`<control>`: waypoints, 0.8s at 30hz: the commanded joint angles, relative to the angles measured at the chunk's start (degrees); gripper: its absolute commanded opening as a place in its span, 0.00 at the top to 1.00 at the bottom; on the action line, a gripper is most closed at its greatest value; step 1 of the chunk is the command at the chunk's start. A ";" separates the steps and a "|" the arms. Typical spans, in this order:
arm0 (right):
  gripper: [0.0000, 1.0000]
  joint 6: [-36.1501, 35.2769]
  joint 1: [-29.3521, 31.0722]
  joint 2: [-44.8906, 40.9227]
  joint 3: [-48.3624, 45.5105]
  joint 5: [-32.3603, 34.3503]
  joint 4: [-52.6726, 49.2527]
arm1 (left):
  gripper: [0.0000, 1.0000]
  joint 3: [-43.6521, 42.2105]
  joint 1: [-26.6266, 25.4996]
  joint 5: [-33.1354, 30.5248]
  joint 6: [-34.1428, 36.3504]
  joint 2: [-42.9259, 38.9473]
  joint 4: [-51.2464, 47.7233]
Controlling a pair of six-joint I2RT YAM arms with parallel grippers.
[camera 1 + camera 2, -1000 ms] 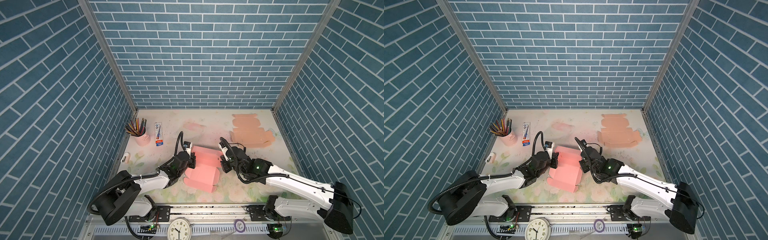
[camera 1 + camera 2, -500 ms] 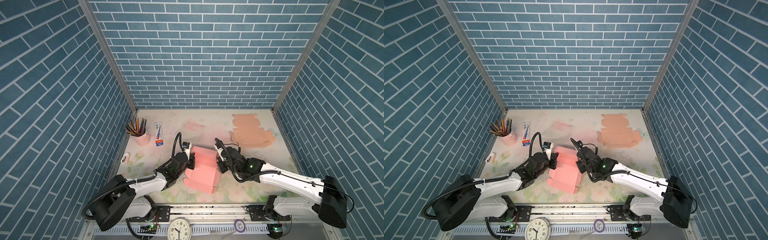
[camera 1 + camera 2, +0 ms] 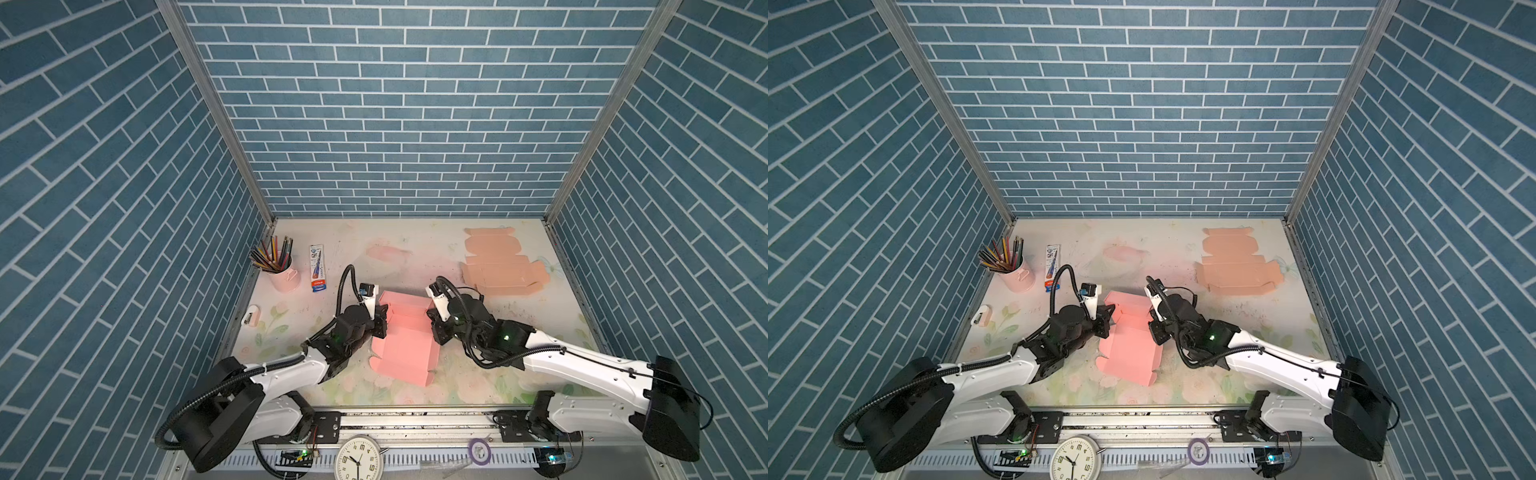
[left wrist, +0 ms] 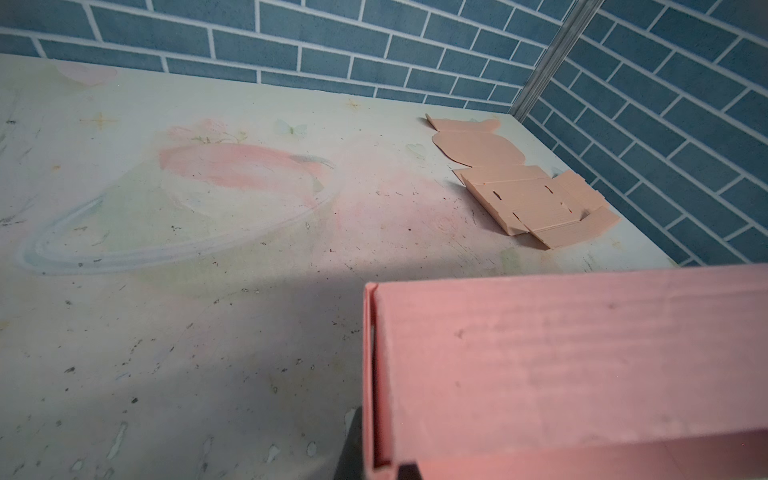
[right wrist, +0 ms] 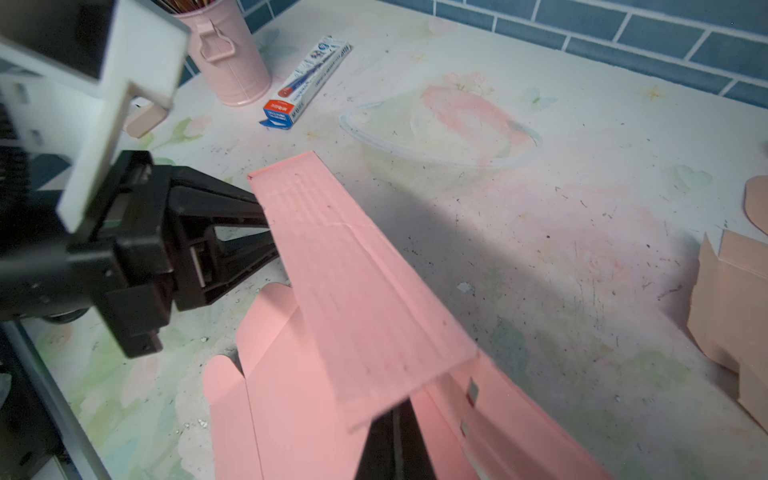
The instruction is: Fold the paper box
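The pink paper box (image 3: 405,349) (image 3: 1133,349) lies half folded in the middle of the table in both top views, its long front flap flat towards the front rail. My left gripper (image 3: 381,322) (image 3: 1106,320) is at the box's left wall and shut on that doubled wall (image 4: 380,374). My right gripper (image 3: 434,328) (image 3: 1154,328) is at the box's right side. In the right wrist view its dark fingers (image 5: 390,440) are shut together with nothing between them, under the raised back flap (image 5: 353,270). The left gripper (image 5: 262,232) shows at that flap's far end.
A flat tan cardboard blank (image 3: 498,266) lies at the back right. A pink cup of pencils (image 3: 284,276), a pen carton (image 3: 318,274) and a small pink-white item (image 3: 250,316) sit at the left. Brick walls close three sides; a clock (image 3: 359,459) is on the front rail.
My right gripper has moved a little left, closer against the box's right side. The left gripper has kept its place on the left wall. The box has barely shifted.
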 commanded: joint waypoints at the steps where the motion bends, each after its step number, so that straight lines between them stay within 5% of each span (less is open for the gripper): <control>1: 1.00 -2.76 0.37 -5.50 -3.44 -1.63 6.59 | 0.95 -0.16 2.37 3.72 -2.65 -1.79 0.47; 8: 0.81 -1.45 0.38 -13.39 -10.38 -1.67 12.31 | 0.95 -0.83 8.73 9.63 -4.51 -6.91 -0.68; 14: 0.60 -0.84 -0.33 -20.94 -20.71 -7.32 27.81 | 0.95 0.11 13.95 14.18 -5.72 -11.28 -3.16; 24: 0.61 7.60 -12.16 -25.04 -31.19 -18.76 45.63 | 0.95 1.28 16.70 20.50 -7.70 -14.55 -2.75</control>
